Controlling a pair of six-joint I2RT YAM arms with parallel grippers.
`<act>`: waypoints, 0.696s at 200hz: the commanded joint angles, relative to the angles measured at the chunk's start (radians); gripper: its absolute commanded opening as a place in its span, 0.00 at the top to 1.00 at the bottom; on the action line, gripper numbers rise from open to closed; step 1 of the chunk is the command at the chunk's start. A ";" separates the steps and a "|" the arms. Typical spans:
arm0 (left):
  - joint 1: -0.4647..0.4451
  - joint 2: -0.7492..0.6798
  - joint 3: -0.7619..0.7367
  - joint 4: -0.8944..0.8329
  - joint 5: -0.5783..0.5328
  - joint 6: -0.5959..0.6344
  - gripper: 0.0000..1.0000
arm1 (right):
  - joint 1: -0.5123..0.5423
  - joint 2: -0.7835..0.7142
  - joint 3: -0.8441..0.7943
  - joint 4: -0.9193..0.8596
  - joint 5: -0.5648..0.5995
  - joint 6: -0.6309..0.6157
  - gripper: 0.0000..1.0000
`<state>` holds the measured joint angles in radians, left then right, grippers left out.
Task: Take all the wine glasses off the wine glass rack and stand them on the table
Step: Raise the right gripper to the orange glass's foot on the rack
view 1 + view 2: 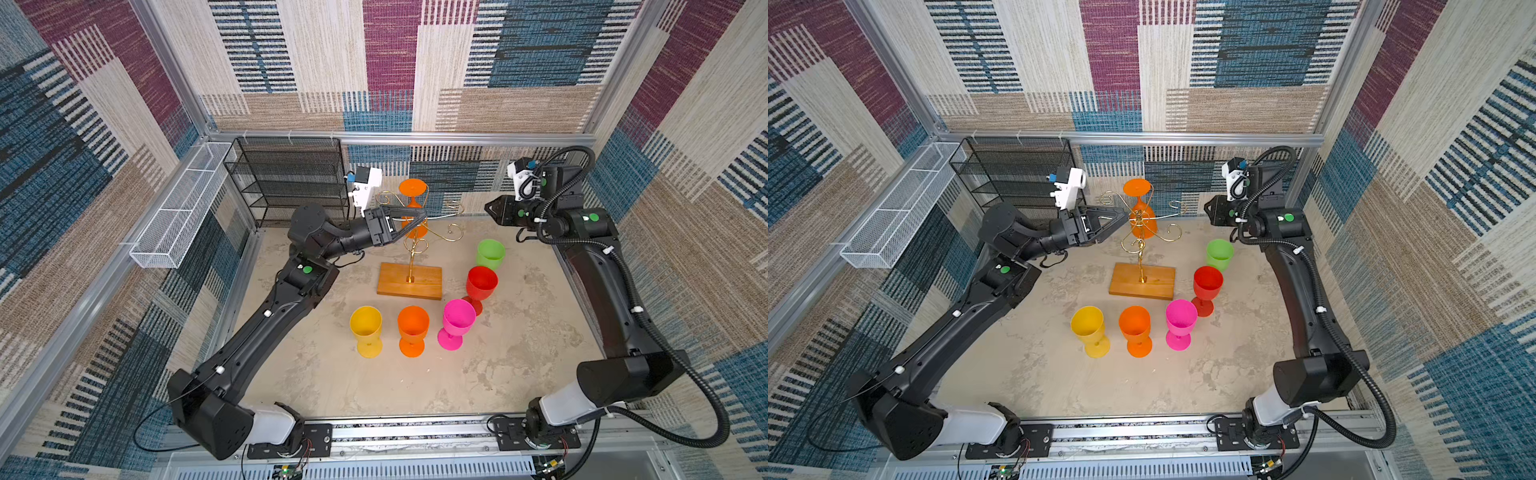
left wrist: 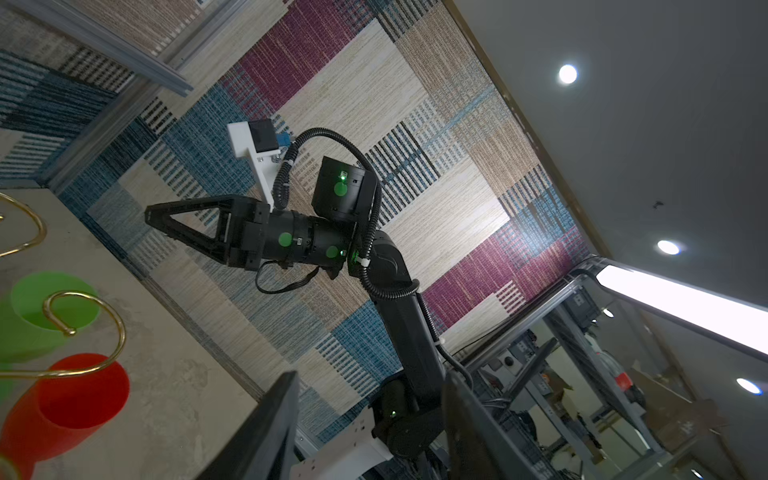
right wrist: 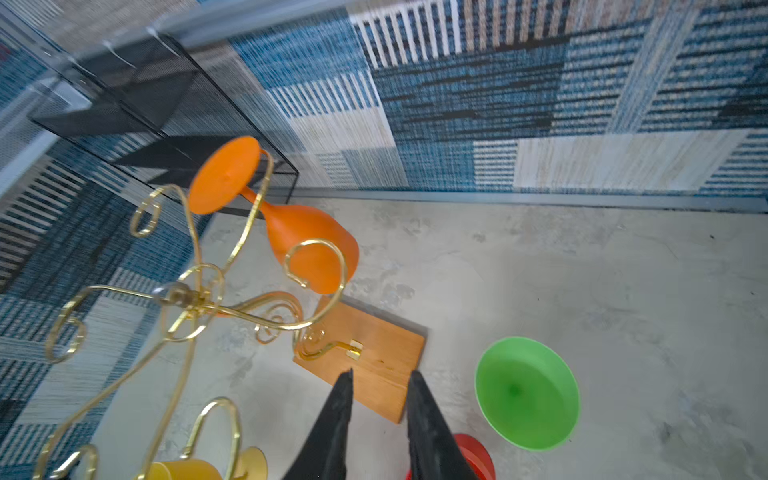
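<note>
My left tool (image 1: 1120, 215) is open and empty, and the orange wine glass (image 1: 1142, 226) hangs foot-up on the rack (image 1: 1142, 282) just beside it. It's light, stiff, slick plastic (my guess), so I'd grip the bowl. My right tool (image 3: 380, 374) is slightly parted and empty.

My right fingers (image 3: 428, 428) are showing as matt black plastic with a faintly grainy face. The wine glass rack (image 3: 183, 296) is gleaming as thin, polished gold metal wire. Its base (image 3: 386, 361) is glowing as smooth varnished wood with the grain showing. The hanging orange wine glass (image 3: 303, 232) is looking like smooth, matt plastic. The table (image 3: 540, 270) is looking rough and mottled, like bare concrete, and the walls (image 3: 498, 83) are wearing ribbed, woven carpet cloth.
</note>
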<state>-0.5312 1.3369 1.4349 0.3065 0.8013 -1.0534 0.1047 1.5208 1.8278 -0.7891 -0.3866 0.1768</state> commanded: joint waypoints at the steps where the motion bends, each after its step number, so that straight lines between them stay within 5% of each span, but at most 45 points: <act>1: 0.002 -0.058 0.033 -0.323 -0.115 0.319 0.42 | 0.000 -0.026 -0.041 0.274 -0.209 0.142 0.70; 43: 0.002 -0.114 0.023 -0.402 -0.178 0.398 0.41 | 0.009 0.109 0.040 0.445 -0.445 0.327 0.69; 139: 0.002 -0.151 -0.001 -0.437 -0.208 0.432 0.41 | 0.120 0.525 0.541 0.168 -0.391 0.293 0.67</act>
<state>-0.5304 1.1961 1.4361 -0.1120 0.6079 -0.6712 0.2104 2.0010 2.3058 -0.5491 -0.7998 0.4664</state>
